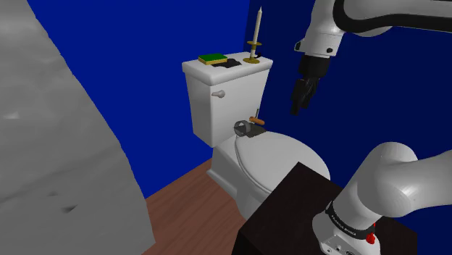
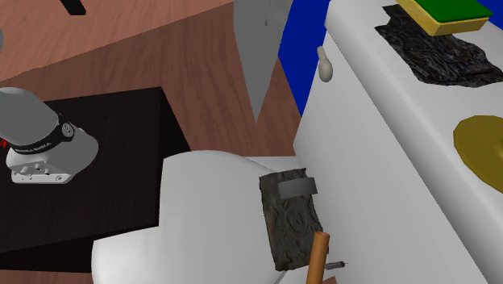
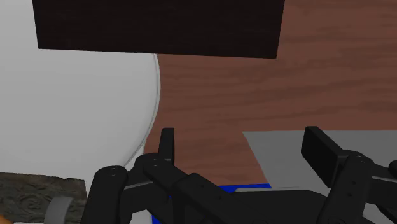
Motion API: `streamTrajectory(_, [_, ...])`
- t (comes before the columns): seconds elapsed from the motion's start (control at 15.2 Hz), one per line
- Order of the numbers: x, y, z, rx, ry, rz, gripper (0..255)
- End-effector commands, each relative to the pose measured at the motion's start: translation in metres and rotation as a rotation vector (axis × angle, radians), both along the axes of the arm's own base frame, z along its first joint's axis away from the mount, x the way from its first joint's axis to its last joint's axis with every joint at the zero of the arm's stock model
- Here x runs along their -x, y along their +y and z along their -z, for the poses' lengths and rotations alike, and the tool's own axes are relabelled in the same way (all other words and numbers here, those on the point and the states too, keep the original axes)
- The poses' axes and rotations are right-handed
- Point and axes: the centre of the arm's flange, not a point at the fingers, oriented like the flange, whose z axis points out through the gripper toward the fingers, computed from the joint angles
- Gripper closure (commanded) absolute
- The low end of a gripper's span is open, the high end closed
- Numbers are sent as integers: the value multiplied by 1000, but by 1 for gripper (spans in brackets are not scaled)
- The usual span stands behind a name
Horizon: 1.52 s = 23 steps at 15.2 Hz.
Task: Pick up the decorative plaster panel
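One carved panel (image 3: pixel 28 193), partly cut off in wrist view, on toilet lid (image 3: pixel 76 114); jaws wide, empty.

The gripper (image 1: pixel 296 109) is hovering in mid-air, with the dark panel (image 1: pixel 244 129) lying on the toilet lid (image 1: pixel 282 156) at its eight o'clock.

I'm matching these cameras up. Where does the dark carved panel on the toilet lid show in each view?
Shoulder view: carved panel near centre, at the toilet lid's back under the tank.
Second exterior view: panel low, right of centre, beside a brown handle.
Wrist view: panel on the lid, a grey band across it.
Shared landmark: the white toilet lid.
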Motion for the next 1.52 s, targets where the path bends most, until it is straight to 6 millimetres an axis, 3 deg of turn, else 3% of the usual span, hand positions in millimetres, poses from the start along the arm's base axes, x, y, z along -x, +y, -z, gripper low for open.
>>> streamTrajectory(0.0, [0,0,0,0,0,0,0])
streamTrajectory(0.73, [-69,44,124,347,-50,-16,0])
streamTrajectory(1.45, [-144,46,252,693,-100,-32,0])
